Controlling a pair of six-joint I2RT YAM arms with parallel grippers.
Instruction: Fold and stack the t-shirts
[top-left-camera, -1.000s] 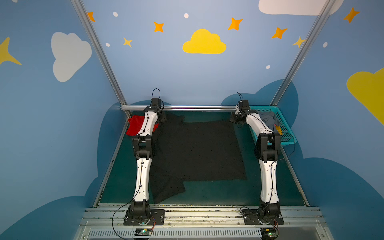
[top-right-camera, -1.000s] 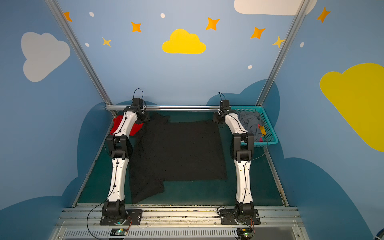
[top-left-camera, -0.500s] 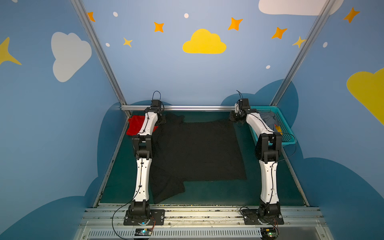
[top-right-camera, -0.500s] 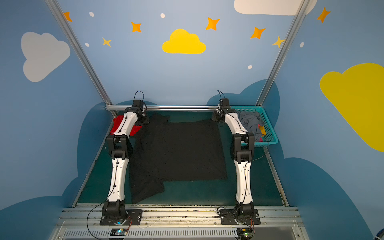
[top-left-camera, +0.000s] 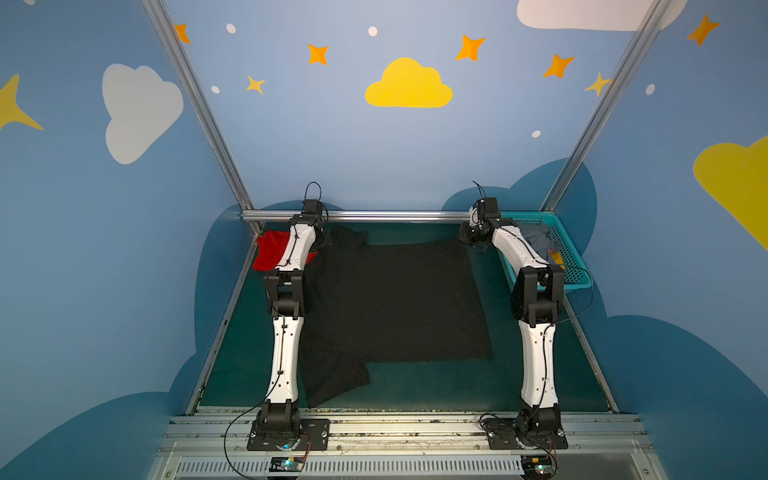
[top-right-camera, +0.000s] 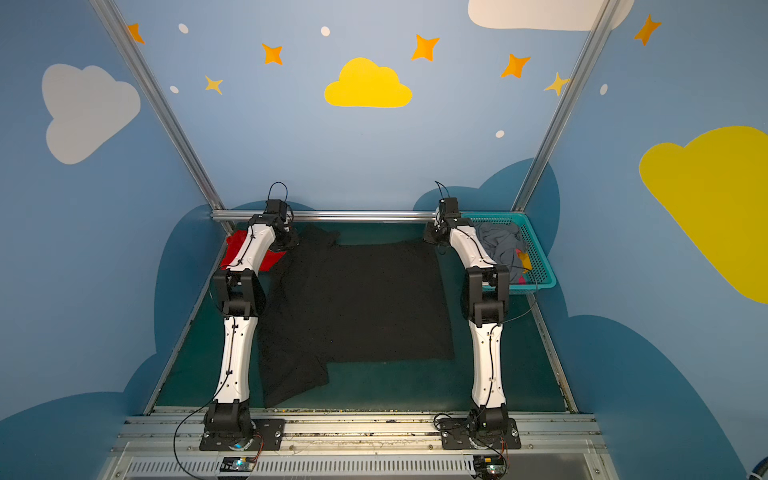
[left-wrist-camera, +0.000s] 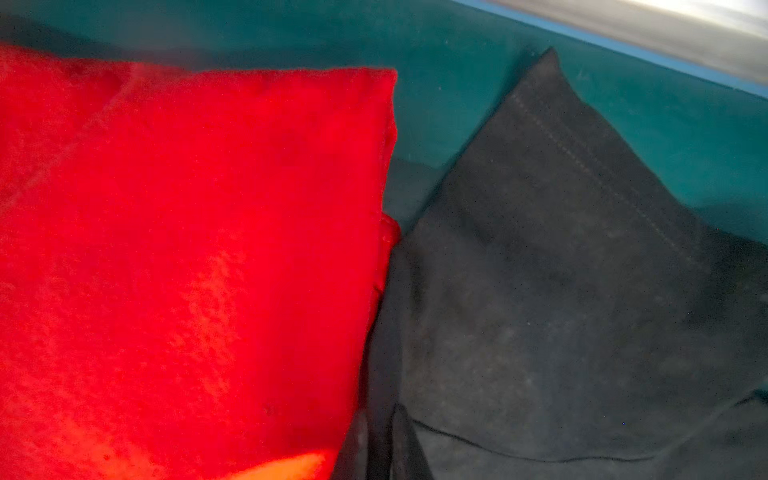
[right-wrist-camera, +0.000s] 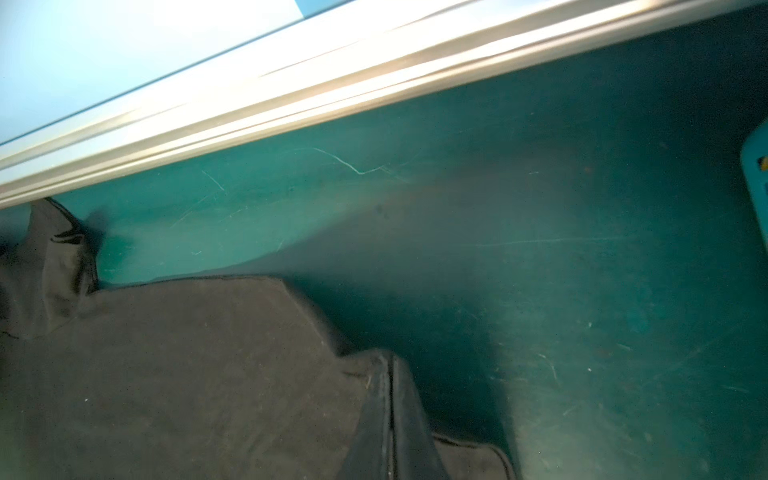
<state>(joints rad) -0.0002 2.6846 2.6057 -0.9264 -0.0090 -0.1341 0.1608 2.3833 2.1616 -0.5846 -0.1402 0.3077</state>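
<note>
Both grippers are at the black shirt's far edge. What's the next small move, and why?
The right gripper is shut on a far corner of the black t-shirt; the left gripper sits at the other, grip unclear. So probably raise both together slightly, to confirm both hold.

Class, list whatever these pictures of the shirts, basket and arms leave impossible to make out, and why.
Left gripper: its jaws hidden under the wrist in both top views; in the left wrist view, cut off by the edge, dark against the black t-shirt, so any grip is unclear.
Red t-shirt: partly covered by the left arm in both top views.
Basket contents: grey cloth and bright scraps, too small, partly behind the right arm.
</note>
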